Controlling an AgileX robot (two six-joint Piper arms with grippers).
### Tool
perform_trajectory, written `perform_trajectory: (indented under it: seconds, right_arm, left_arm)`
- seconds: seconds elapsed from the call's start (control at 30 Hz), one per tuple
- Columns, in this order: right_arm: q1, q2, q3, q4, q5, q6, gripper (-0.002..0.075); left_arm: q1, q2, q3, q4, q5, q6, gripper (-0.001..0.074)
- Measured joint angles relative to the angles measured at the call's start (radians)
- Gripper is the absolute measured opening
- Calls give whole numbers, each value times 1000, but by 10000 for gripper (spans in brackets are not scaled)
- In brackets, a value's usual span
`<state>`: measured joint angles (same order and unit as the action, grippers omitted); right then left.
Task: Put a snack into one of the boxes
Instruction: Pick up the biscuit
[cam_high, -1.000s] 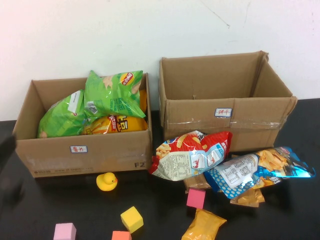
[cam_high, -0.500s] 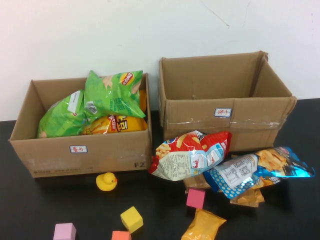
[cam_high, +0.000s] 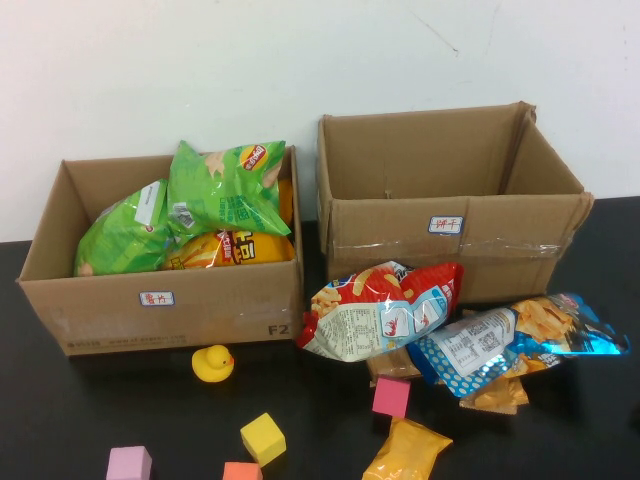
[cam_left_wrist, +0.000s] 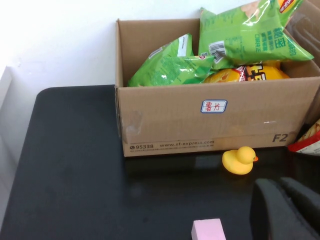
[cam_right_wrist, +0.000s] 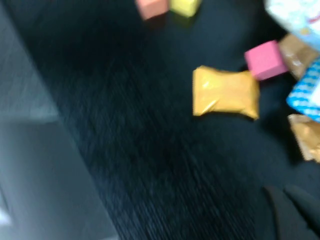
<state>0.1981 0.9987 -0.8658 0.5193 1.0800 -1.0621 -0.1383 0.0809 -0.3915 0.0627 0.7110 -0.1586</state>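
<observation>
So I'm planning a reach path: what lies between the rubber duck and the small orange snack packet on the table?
In the high view, the yellow cube sits between the rubber duck and the orange snack packet, on the black table. Neither gripper appears in that view.

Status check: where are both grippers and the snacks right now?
Left gripper high above table, away from yellow rubber duck; right gripper over table near small orange snack pouch. Neither holds anything. Right cardboard box empty.

Chip bags in left box (right box beside).
</observation>
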Motion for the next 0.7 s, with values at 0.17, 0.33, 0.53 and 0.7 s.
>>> perform_trajectory:
  seconds: [0.17,0.33,0.53,0.7]
  right_arm:
    - [185,135,-58,-159,0,58,-1]
    - [362,269,-93,-391,0,290,-1]
    - [442,381,-99,-538,-14,541,-1]
    - [444,440,-99,-545,-82,631,20]
  left_arm:
    - [0,0,6,0,-2,0,-1]
    - [0,0,11,0,-2,0,-1]
    - [0,0,11,0,-2,2,-1]
    - [0,0,11,0,-2,2,-1]
